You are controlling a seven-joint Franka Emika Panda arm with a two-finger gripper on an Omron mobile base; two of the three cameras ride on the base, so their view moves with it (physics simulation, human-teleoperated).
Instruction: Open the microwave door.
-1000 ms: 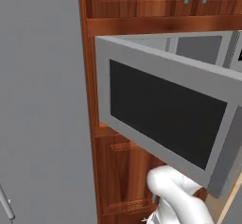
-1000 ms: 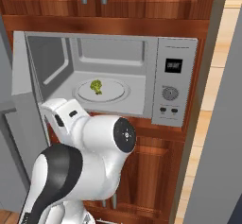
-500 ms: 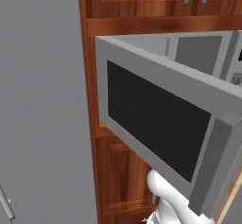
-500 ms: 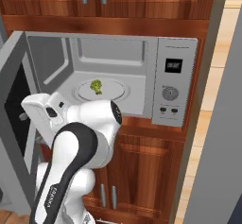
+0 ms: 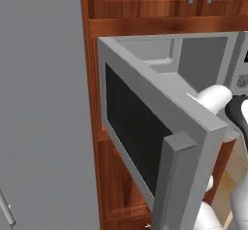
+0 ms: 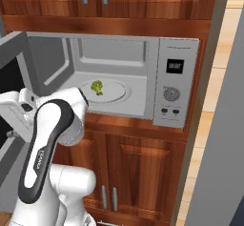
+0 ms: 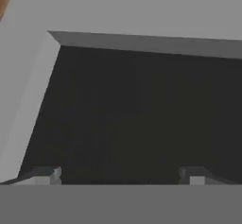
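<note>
The microwave door (image 5: 145,127) stands swung far out to the left, its black window facing the left base view and its vertical grey bar handle (image 5: 175,180) at the near edge. In the right base view the door (image 6: 16,48) is at the left edge, and my arm (image 6: 52,125) reaches along its inner side. My gripper (image 7: 120,176) is open, its fingertips (image 7: 45,175) wide apart with nothing between them, right up against the dark inner window (image 7: 137,114).
The open cavity (image 6: 114,63) holds a white plate (image 6: 112,92) with a green broccoli piece (image 6: 97,87). The grey control panel (image 6: 174,82) is to its right. Reddish-brown cabinet doors (image 6: 138,172) lie above and below. A grey wall (image 5: 43,103) stands to the left.
The door has swung further open toward the left. My arm has followed it leftward, inside the door's sweep.
</note>
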